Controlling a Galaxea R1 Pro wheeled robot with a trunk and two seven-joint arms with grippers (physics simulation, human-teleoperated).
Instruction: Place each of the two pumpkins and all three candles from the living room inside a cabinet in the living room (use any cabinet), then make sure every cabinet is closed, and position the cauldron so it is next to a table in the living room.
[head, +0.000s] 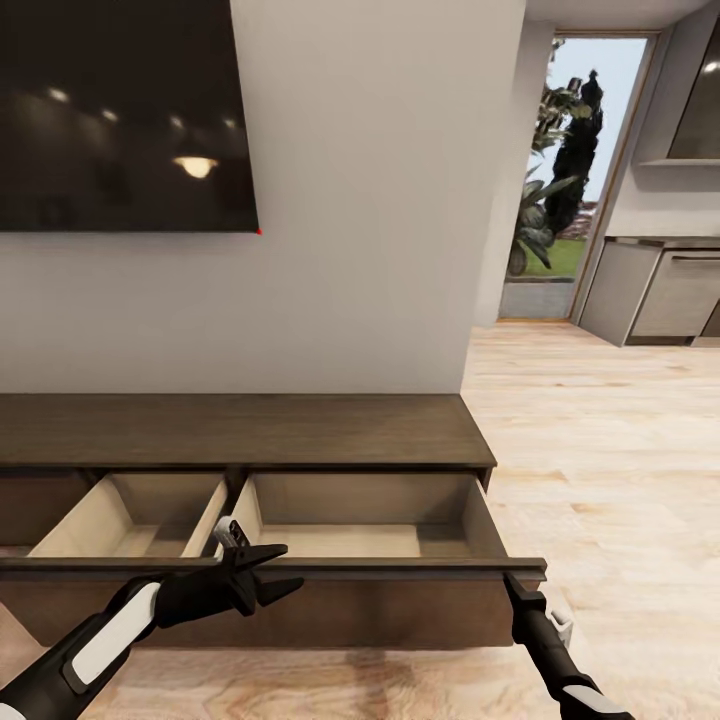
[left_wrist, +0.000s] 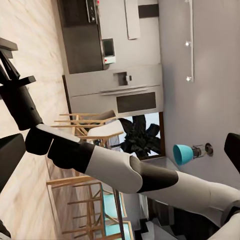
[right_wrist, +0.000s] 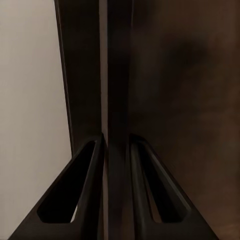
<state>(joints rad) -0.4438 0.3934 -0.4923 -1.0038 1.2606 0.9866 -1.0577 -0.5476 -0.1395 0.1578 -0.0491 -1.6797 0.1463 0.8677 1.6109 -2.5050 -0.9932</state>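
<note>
Now the right gripper (right_wrist: 117, 150) pinches the long dark brown wooden cabinet's (head: 240, 428) open drawer front (head: 400, 570) at five o'clock, while the left gripper's (head: 262, 575) fingers are spread open.

Matt dark wood cabinet (head: 240, 428), pale wood floor (head: 610, 440)

Head view looks down at the cabinet (head: 240, 430); right wrist view sits close against its dark drawer front (right_wrist: 175, 100).

The cabinet (head: 240, 430) was dark brown wood with visible grain, its drawers (head: 365, 520) pale beige inside. The wall (head: 380, 200) was off-white, the screen (head: 120, 110) glossy black. The floor (head: 610, 450) was light, streaky wood planks. The arms were white and black, the right gripper (right_wrist: 117, 145) black.
</note>
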